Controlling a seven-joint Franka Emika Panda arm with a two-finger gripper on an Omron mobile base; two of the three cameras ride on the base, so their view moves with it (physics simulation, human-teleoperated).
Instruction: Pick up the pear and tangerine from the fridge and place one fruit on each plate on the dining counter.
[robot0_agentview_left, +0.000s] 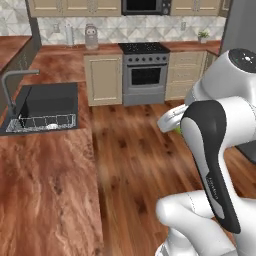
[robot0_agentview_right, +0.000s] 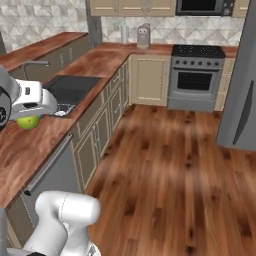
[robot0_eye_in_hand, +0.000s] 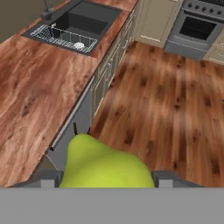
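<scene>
- Left base view: showing a sliver of the yellow-green pear (robot0_agentview_left: 177, 130) under the white hand, behind the dark-and-white forearm; hanging over the plank floor (robot0_agentview_left: 135, 150), glossy reddish-brown wooden counter (robot0_agentview_left: 45, 185) lying well to the left.
- Right base view: carrying the pear (robot0_agentview_right: 28, 122) beneath the white two-finger gripper (robot0_agentview_right: 30, 118), above the floor, short of the counter and well away from the dark sink (robot0_agentview_right: 70, 86).
- Hand view: gripping the pear (robot0_eye_in_hand: 103, 164) between narrowed jaws, stem end pointing away from the hand along the gripper line; no plates visible, so likely needing more travel before placing.
</scene>
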